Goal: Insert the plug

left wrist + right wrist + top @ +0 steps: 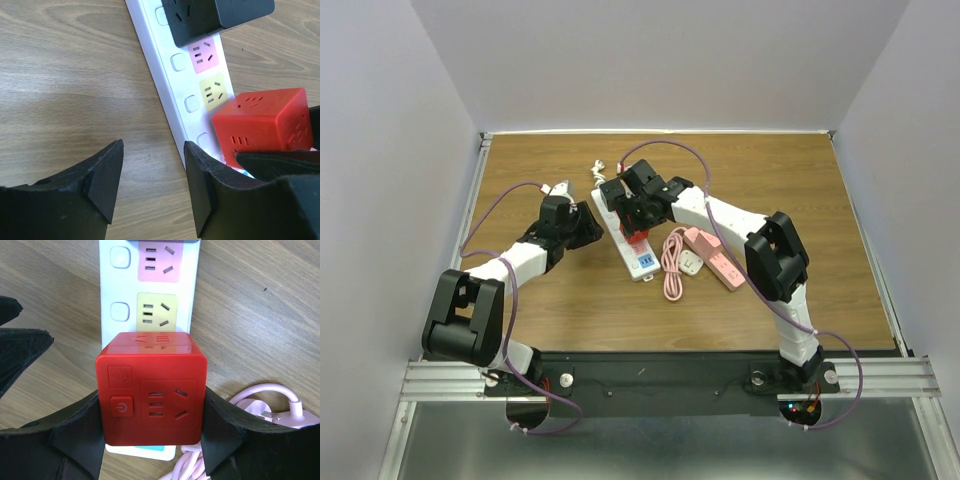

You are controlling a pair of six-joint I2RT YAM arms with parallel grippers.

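On the wooden surface (pixel 800 200), a white power strip (pixel 165 85) is lying at a slant between the two arms, its long body running away from the arm bases. The red cube plug (pixel 152 390) is sitting on top of the strip near its close end, just below the yellow socket (pixel 156 311), which is lying bare beside the pink socket (pixel 159 260). The right hand (pixel 152 432) is clamping the cube from both sides, its black fingers (pixel 227 425) pressing against the left and right faces while the face with the power button and outlet is looking up at the wrist camera. Whether the cube's prongs are fully seated in the strip cannot be told, since the cube is hiding the socket beneath it.

The left hand (pixel 152 170) is hovering low just to the left of the strip with its jaws spread and nothing between them; one finger is overlapping the strip's edge in the wrist view, but contact cannot be made out. A black adapter (pixel 210 15) is occupying the strip's far end, beyond the pink socket.

To the right of the strip, a pink extension block (pixel 715 258) is lying flat, with its pink cord (pixel 673 265) looping between it and the strip and a white plug (pixel 691 264) resting beside the loops.
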